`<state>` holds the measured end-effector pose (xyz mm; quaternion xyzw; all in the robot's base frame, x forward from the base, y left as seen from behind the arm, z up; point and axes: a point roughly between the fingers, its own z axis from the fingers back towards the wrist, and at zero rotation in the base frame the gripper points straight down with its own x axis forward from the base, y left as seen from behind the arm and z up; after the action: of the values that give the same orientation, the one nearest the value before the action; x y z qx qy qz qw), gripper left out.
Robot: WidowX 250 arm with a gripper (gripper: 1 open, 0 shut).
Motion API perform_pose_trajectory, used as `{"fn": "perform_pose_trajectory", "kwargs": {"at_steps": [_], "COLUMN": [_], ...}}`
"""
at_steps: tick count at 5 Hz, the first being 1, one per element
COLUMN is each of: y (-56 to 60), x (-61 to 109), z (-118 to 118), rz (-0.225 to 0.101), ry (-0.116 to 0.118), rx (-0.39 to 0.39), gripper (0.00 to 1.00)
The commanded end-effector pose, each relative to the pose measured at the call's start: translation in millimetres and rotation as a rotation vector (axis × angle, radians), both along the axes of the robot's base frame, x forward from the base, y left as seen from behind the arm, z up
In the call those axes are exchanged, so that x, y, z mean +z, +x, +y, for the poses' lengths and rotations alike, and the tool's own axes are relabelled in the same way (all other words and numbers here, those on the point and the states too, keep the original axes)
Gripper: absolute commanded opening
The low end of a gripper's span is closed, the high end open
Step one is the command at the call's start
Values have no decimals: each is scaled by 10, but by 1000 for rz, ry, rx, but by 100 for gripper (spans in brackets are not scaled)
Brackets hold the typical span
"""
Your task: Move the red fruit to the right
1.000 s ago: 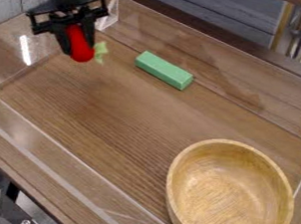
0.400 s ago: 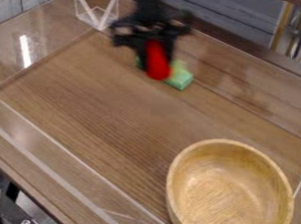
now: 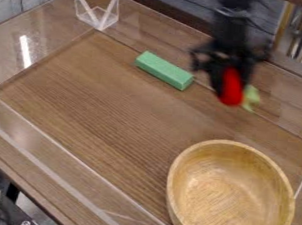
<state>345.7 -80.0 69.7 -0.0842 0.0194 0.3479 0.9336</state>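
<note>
Strawberry-like toy fruit [image 3: 232,89], small, rounded and bright red with a green leafy cap, sits between the black jaws [image 3: 229,74] of my arm. I see the jaws pinched on it from above, their tips over the red body, with the cap showing out toward four o'clock. Motion blur softens both, and I cannot tell from my camera whether the fruit touches the worktop or hangs just over it.

All clock directions here are as I see them on my screen. From the fruit, the flat green rectangular block [image 3: 165,71] lies at about nine o'clock, apart from the jaws, with a strip of brown wooden worktop [image 3: 100,115] between. The round, pale wooden bowl [image 3: 229,204] stands at six o'clock, its rim apart from the fruit. A clear-looking, angular piece with whitish edges [image 3: 99,11] is well off at ten o'clock, near the far edge.

For moving room, I have bare wood from the fruit toward three and four o'clock, up to the worktop's right side. The raised wooden border [image 3: 294,75] runs behind, from twelve round to two o'clock. The widest bare stretch opens toward eight o'clock, left of the bowl.
</note>
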Motion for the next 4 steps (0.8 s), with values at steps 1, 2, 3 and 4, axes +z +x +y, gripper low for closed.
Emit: {"fn": "perform_pose_trajectory", "kwargs": {"at_steps": [1,2,3,4], "y": [195,239,273,280], "x": [153,124,-45,-199], "z": [-216,-296,-227,-160], "rz": [-60,-59,-60,-59], "ry": [-9,-2,-3,-10], "rx": [21,52,-5,-78], "gripper": [0,0,0,0]}}
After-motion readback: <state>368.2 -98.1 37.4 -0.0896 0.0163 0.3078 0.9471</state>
